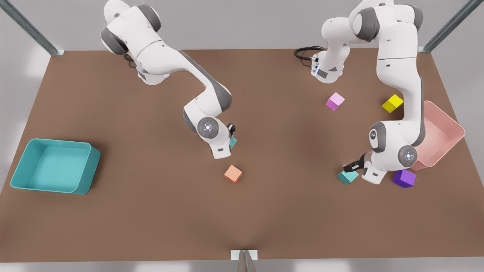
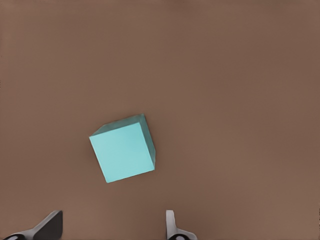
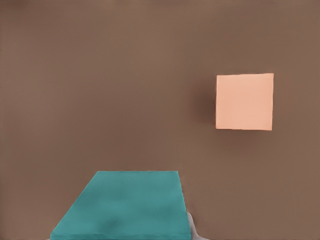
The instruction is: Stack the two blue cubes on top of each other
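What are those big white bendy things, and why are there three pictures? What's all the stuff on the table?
They are two robot arms, each ending in a two-finger pincher called a gripper. The big picture comes from a camera looking down on the brown table. The other two come from little cameras on the arms' wrists.

The right gripper pinches the held blue cube, close to an orange cube. The left gripper is open just above the other blue cube, which sits on the table.

Also on the table are a pink cube, a yellow cube, a purple cube, a teal bin and a pink bin.
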Controlling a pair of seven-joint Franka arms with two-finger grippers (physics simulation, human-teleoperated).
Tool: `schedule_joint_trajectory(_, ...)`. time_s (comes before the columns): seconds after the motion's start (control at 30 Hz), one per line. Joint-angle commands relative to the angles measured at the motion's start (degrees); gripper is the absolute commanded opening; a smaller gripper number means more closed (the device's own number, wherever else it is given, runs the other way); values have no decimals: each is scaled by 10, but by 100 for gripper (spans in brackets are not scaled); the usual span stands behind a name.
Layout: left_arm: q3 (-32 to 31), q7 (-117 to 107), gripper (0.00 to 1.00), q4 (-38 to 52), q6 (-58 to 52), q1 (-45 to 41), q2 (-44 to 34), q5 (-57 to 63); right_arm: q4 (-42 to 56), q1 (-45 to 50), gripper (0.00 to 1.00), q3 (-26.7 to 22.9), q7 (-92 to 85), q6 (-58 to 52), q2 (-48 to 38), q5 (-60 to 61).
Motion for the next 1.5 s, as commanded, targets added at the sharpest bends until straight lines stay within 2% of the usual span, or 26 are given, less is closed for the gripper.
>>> schedule_joint_trajectory(0.0,0,-248,100,-1,102,4,10,-3,62,32,71,1,748,34,49,0)
schedule_joint_trajectory(0.07,0,-286,100,-2,108,13,23,-2,83,51,71,1,828,134,87,0)
schedule_joint_trajectory(0.1,0,-293,100,-2,108,13,24,-2,131,59,71,1,855,139,126,-3)
schedule_joint_trajectory(0.17,0,-292,100,-2,117,13,33,-2,144,76,71,-4,887,212,165,-7)
schedule_joint_trajectory(0.3,-1,-291,100,-2,117,13,40,-3,187,78,72,-4,908,213,194,-6)
schedule_joint_trajectory(0.33,-1,-296,100,-2,117,13,43,-5,187,79,77,-4,908,213,196,-6)
schedule_joint_trajectory(0.37,-1,-319,100,-2,117,13,45,-7,187,78,94,-2,908,213,197,-4)
schedule_joint_trajectory(0.4,-1,-319,100,-2,117,13,50,-7,186,80,100,-1,908,213,197,-4)
schedule_joint_trajectory(0.57,-1,-283,100,-31,114,12,45,-4,186,78,100,1,892,202,202,-1)
schedule_joint_trajectory(0.63,-1,-283,100,-36,114,9,45,-4,190,10,100,34,760,13,123,-1)
schedule_joint_trajectory(0.67,-1,-285,100,-36,114,7,45,-5,177,-33,100,23,578,-140,47,-1)
schedule_joint_trajectory(0.7,-2,-285,100,-36,114,6,44,-7,108,-35,100,-74,381,-226,-44,1)
schedule_joint_trajectory(0.77,-3,-285,100,-39,114,3,45,-8,-21,-85,100,-153,196,-253,-171,-30)
schedule_joint_trajectory(0.8,-3,-284,100,-40,115,1,46,-19,-82,-103,100,-162,132,-223,-237,-165)
schedule_joint_trajectory(0.83,-3,-284,100,-39,115,0,47,-19,-128,-155,100,-162,105,-216,-277,-137)
schedule_joint_trajectory(0.9,-3,-283,100,-39,116,0,48,-19,-167,-156,100,-163,163,-213,-299,-115)
schedule_joint_trajectory(0.97,-3,-283,100,-39,125,-1,54,-19,-154,-156,100,-163,128,-203,-294,-117)
schedule_joint_trajectory(1.03,-3,-283,100,-38,135,-1,65,-18,-71,-177,100,-164,88,-230,-258,-81)
schedule_joint_trajectory(1.13,-3,-282,100,-37,158,-1,79,-17,-68,-230,100,-170,83,-245,-275,-43)
schedule_joint_trajectory(1.47,-5,-281,100,-31,173,-1,97,-15,-69,-231,100,-171,92,-249,-275,-40)
